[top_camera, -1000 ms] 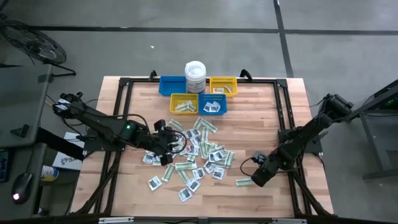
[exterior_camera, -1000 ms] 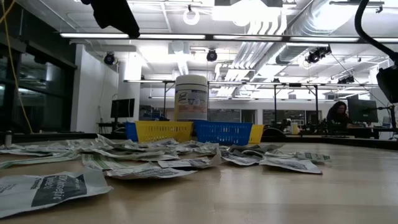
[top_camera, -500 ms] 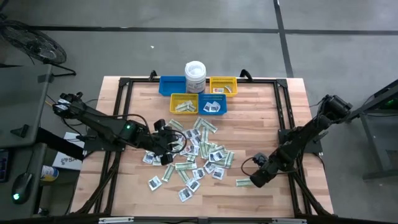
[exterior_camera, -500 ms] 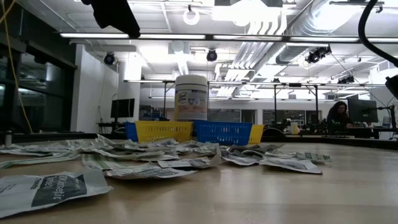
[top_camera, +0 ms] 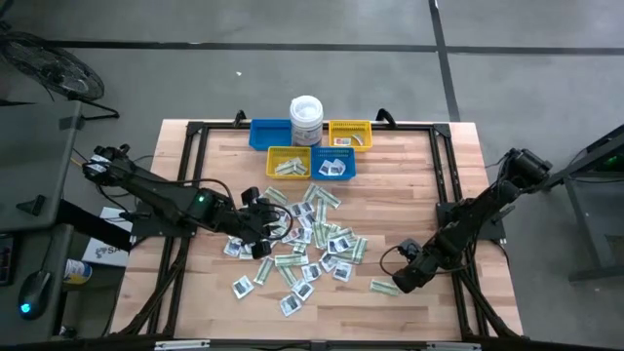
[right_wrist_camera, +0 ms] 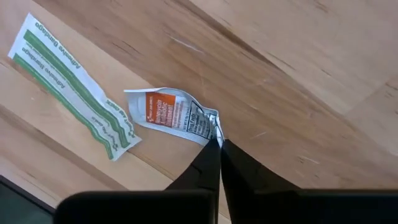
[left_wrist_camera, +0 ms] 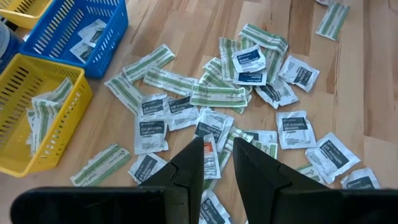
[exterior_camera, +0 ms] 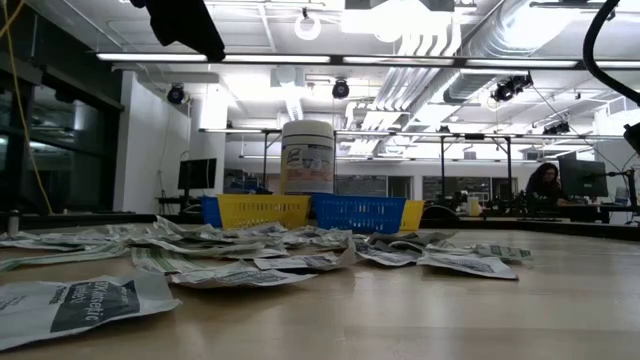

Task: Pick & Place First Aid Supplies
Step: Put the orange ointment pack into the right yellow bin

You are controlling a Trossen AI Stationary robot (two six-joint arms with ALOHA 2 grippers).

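The right gripper (right_wrist_camera: 217, 146) is pinching a small orange-print packet (right_wrist_camera: 174, 115) by its corner, low at the near right of the table (top_camera: 409, 185), just beside a green strip (right_wrist_camera: 71, 81). The left gripper (left_wrist_camera: 216, 163) is hovering, fingers slightly parted and holding nothing, over the left of the packet pile (top_camera: 302, 244).

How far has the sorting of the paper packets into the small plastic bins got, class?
Done: a few packets already lie in the front yellow plastic bin and the blue plastic bin. In hand: the right pincer is shut on a small white packet with an orange label. Left: the large heap of paper packets on the wooden table.
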